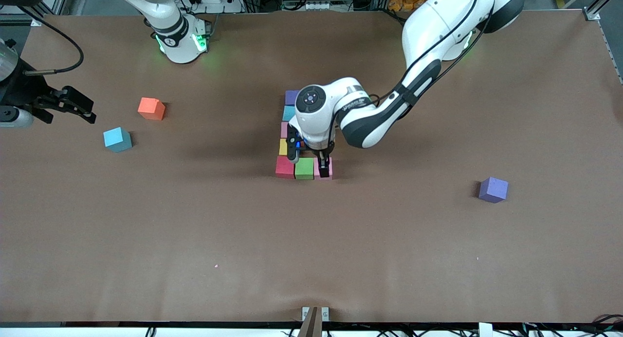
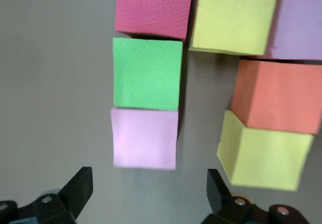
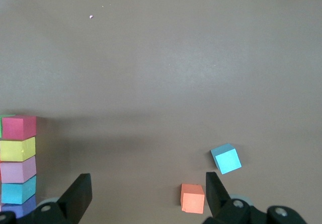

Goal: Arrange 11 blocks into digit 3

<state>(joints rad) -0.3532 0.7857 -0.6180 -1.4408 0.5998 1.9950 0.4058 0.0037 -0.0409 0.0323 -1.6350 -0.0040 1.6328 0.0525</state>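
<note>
While the left gripper (image 1: 311, 162) hovers spread over the cluster, its arm hides several cubes; the right gripper (image 3: 147, 196), spread, waits.

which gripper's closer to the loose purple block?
Left. The left gripper is open over the pink block in the digit 3 cluster, some way from the purple block. The right gripper waits, open, at the right arm's table end.

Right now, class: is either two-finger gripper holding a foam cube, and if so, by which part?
Nothing is held. The left gripper hangs open over the pink foam cube; the right gripper waits open, empty.
</note>
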